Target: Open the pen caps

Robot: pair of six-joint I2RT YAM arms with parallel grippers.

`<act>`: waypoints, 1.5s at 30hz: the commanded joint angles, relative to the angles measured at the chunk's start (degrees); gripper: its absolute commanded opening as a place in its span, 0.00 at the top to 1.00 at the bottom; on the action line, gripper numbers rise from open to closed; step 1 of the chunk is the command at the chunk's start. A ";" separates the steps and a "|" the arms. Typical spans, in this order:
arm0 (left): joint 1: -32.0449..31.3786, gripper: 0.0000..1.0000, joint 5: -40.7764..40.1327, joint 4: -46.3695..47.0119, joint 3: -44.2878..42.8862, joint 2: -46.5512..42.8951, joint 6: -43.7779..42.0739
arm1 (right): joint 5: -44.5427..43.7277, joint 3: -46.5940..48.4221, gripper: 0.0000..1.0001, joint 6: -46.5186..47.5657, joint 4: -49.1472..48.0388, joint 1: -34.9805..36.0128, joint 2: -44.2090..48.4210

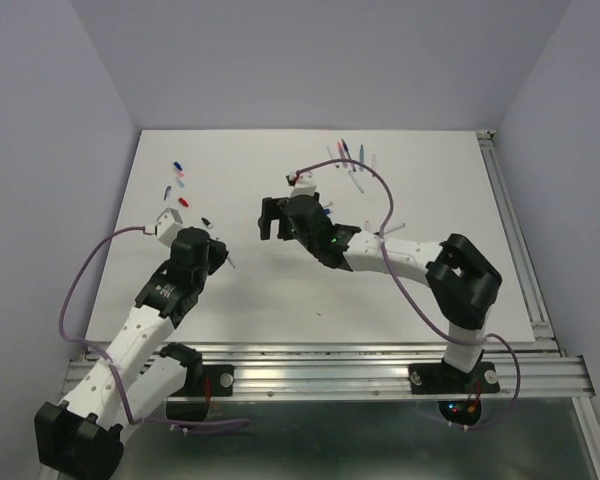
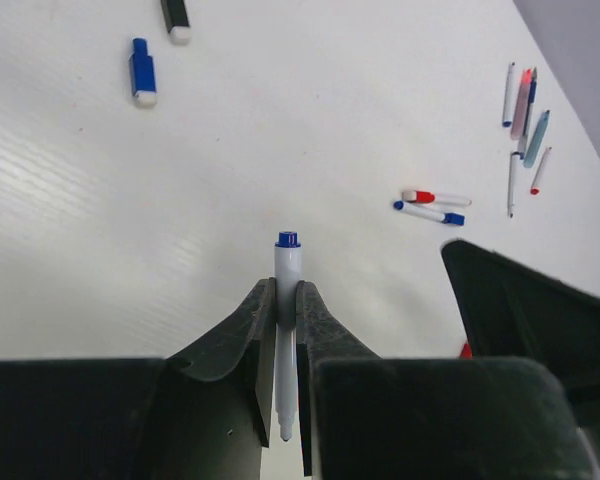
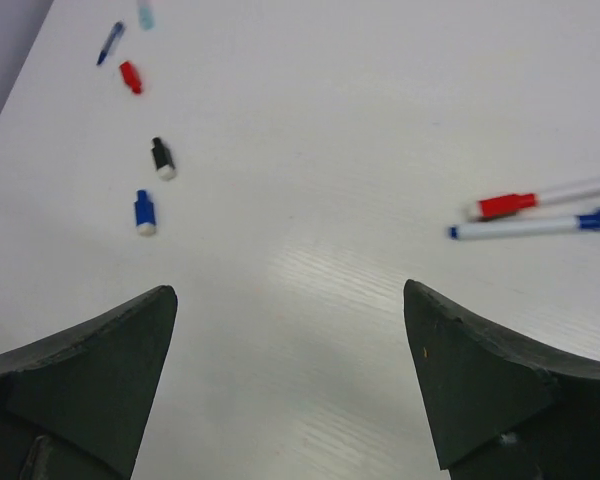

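Evidently a pen (image 2: 288, 265) is clamped in the left pincer (image 2: 285, 295), its barrel gripped between the pads and its blue end pointed to twelve o'clock, so that it is held steady above the counter (image 3: 310, 120); no cap can be made out on it. The right pincer (image 3: 288, 292) is spread wide with nothing between its fingers, a stance judged to suit a cap being let go or the next pen being reached for. Loose caps are seen at ten to eleven o'clock in the right wrist view: a blue cap (image 3: 145, 212), a black cap (image 3: 162, 158) beyond it, and a red cap (image 3: 130, 77) farther off, each apart from the others. At three o'clock a red-capped pen (image 3: 540, 198) and a blue-capped pen (image 3: 525, 226) are laid side by side, judged yet to be opened. More pens (image 1: 355, 160) are gathered at one o'clock of the right arm in the top view. Nothing is set between the open pincer and the two capped pens, though the two pincers are held near each other
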State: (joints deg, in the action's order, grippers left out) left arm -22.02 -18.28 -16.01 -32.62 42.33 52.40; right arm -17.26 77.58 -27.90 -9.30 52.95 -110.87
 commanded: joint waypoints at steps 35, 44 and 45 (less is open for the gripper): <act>-5.84 0.91 22.76 11.18 -100.53 106.29 -11.97 | -34.60 -42.78 0.00 -20.26 2.53 -16.21 31.94; -6.28 0.56 23.12 12.05 -98.78 106.65 -11.01 | -32.40 -42.95 0.00 -19.47 0.86 -17.00 30.98; -6.28 0.49 23.47 12.06 -98.17 106.30 -11.09 | -32.23 -42.87 0.00 -19.56 1.12 -17.09 30.80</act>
State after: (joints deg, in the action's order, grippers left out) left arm -27.97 4.21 -5.54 -129.80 150.93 41.34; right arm -49.39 35.16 -47.79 -5.34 36.42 -79.29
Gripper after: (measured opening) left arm 0.451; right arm 0.999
